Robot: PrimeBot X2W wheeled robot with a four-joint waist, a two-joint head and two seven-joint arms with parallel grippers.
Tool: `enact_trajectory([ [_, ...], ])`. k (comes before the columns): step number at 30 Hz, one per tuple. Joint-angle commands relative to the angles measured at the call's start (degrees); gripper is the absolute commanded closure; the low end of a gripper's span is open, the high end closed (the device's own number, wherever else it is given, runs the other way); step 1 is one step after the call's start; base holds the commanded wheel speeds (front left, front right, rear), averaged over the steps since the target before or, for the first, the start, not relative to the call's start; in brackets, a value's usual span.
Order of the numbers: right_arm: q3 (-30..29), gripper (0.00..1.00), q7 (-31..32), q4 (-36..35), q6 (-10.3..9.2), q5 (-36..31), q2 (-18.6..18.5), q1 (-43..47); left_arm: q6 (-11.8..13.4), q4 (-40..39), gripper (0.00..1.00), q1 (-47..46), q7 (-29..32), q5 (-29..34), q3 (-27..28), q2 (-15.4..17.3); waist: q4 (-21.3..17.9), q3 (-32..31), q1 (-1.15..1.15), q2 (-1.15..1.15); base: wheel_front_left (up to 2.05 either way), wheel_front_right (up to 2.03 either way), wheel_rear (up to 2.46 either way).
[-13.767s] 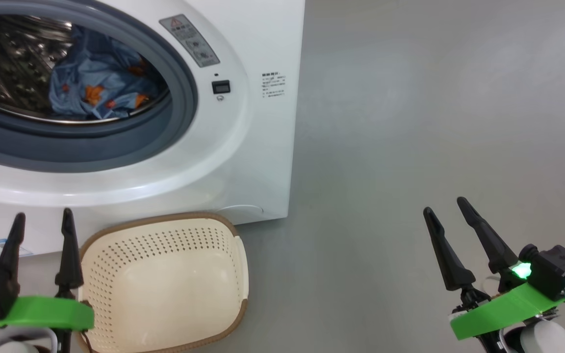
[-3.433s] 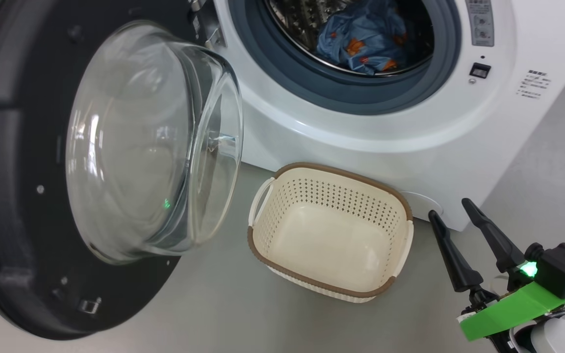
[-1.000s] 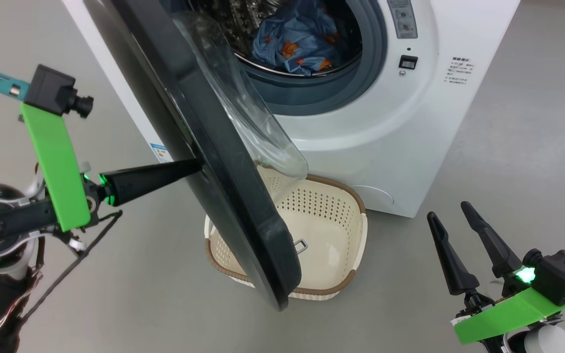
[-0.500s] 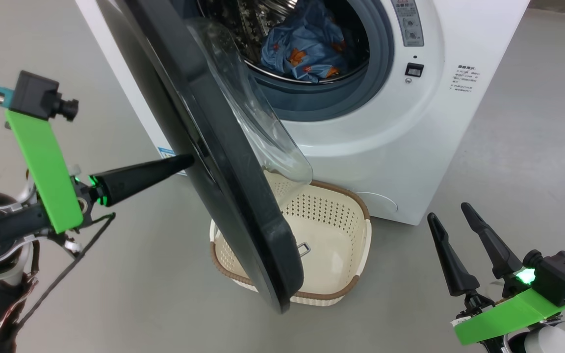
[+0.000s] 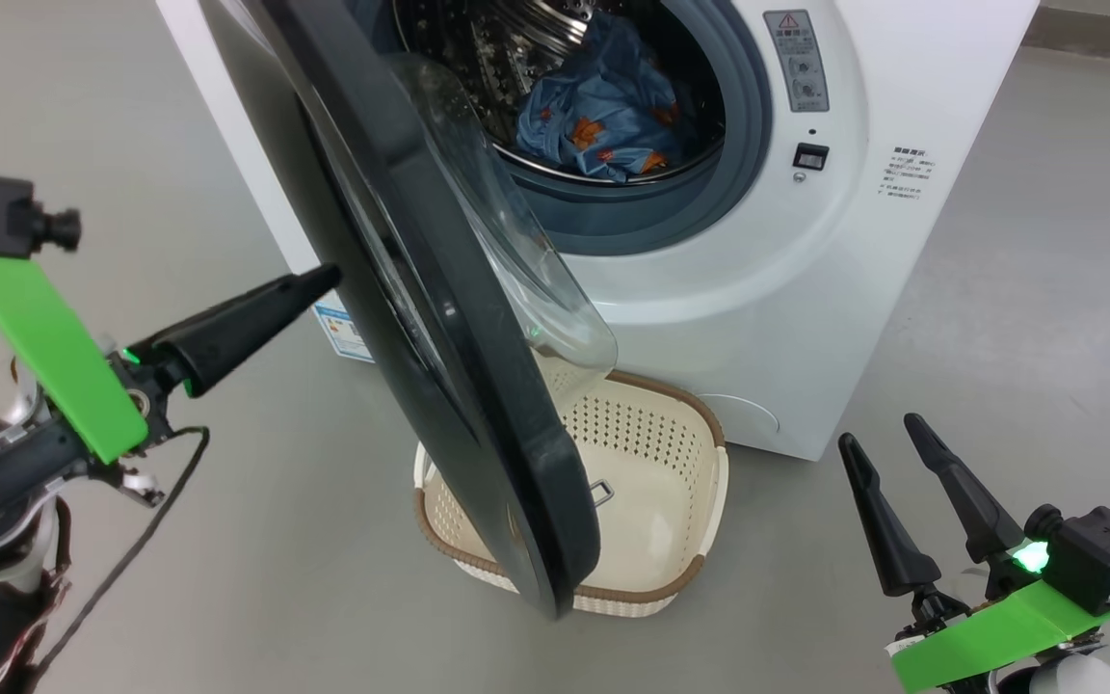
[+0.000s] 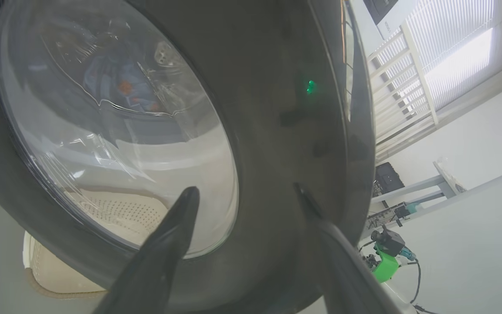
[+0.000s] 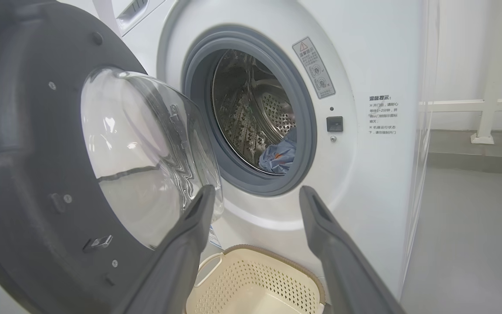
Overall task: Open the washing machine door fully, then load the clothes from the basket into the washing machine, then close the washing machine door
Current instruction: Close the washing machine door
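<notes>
**Left gripper (image 5: pixel 322 277) backs off the half-shut washing machine door (image 5: pixel 459 386)**

A second ago its open fingertips pressed the door's outer face. Now it hangs just clear, fingers (image 6: pixel 168 244) spread and empty. Clothes (image 5: pixel 603 120) lie inside the washing machine (image 5: pixel 709 308), so only closing seems left. The empty basket (image 5: pixel 656 439) sits beneath the door's lower edge, perhaps in its path. The right gripper (image 5: pixel 878 430) waits open.

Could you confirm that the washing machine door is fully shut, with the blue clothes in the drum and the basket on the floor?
Not quite: the washing machine door stands partly open, as the head view shows; the clothes and basket are as stated.
</notes>
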Motion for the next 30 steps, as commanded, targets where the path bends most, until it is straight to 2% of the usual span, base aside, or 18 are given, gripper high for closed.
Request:
enact_trajectory([
  [1, 0.9, 0.00, -0.4, -1.4, 0.42, 0.3, -0.5, 0.1, -0.4, -1.3, 0.00, 0.1, -2.8, 1.0, 3.2, 2.0, 0.1, -0.2, 0.00, 0.00, 0.00, 0.00, 0.00],
  [5, 1.0, 0.00, -0.4, -1.5, 0.42, 0.3, -0.5, 0.2, -0.4, -1.3, 0.00, 1.7, -7.2, 1.9, 3.5, 1.7, 0.1, -0.3, 0.00, 0.00, 0.00, 0.00, 0.00],
  [14, 1.1, 0.00, -0.4, -1.5, 0.42, 0.3, -0.3, 0.1, -0.4, 0.2, 0.00, 6.9, -21.5, 4.2, 2.5, 1.8, 0.0, -0.3, 0.00, 0.00, 0.00, 0.00, 0.00],
  [25, 0.7, 0.00, -0.4, -1.6, 0.42, 0.3, 0.1, 0.5, -0.4, 2.3, 0.00, 12.7, -39.3, 5.2, -1.2, 4.1, 0.1, -0.8, 0.00, 0.00, 0.00, 0.00, 0.00],
  [30, 0.6, 0.00, -0.4, -1.7, 0.42, 0.3, 0.2, 0.6, -0.4, 4.0, 0.00, 16.1, -49.7, 7.6, -3.3, 6.0, -1.5, -0.9, 0.00, 0.00, 0.00, 0.00, 0.00],
])
